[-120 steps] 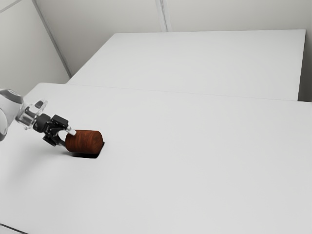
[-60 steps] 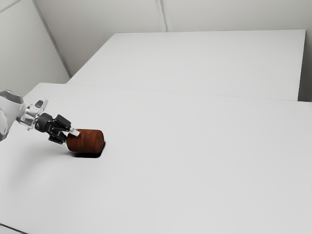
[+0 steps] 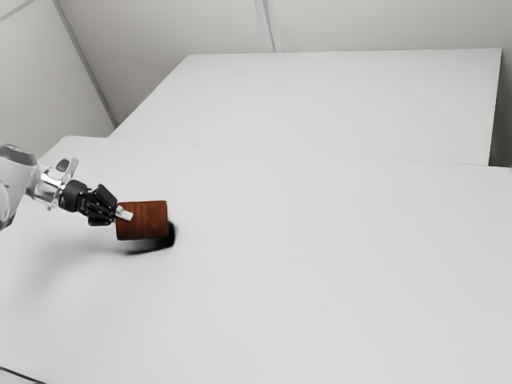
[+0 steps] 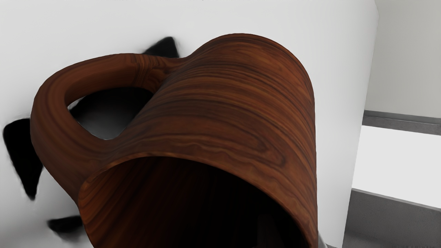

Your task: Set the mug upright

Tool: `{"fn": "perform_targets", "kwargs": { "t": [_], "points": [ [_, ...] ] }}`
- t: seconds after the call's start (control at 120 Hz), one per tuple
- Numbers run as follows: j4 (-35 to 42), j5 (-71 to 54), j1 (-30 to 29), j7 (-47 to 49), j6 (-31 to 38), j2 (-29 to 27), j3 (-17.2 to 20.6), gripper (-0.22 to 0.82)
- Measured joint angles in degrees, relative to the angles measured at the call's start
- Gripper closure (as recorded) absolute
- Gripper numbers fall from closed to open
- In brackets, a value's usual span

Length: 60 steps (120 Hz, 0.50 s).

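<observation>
"location of the mug [image 3: 146, 222]?"

"over the worktop [image 3: 320, 280], toward its edge at the exterior view's left, nearer the far corner on that side. shadow [image 3: 158, 246] noted beneath; mug found clear of the surface."

"attitude?"

"on its side, not upright. base toward the exterior view's right, open rim [image 4: 155, 154] facing the hand, handle [image 4: 48, 120] standing out from the body."

"condition of the fingers [image 3: 124, 214]?"

"closed to a narrow gap, gripping the mug's wall at the rim: one inside the mouth, the other outside, each partly hidden in the wrist view."
</observation>
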State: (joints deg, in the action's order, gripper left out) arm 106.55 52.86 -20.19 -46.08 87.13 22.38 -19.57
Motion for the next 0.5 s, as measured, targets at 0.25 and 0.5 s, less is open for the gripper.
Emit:
{"fn": "perform_targets", "kwargs": {
  "t": [0.25,0.5],
  "points": [
    [-0.8,-0.6,2.1,1.0,2.2,-2.3,0.0,0.79],
    [-1.1,-6.7,7.3,7.3,8.6,-7.1,0.1,0.78]
  ]
}}
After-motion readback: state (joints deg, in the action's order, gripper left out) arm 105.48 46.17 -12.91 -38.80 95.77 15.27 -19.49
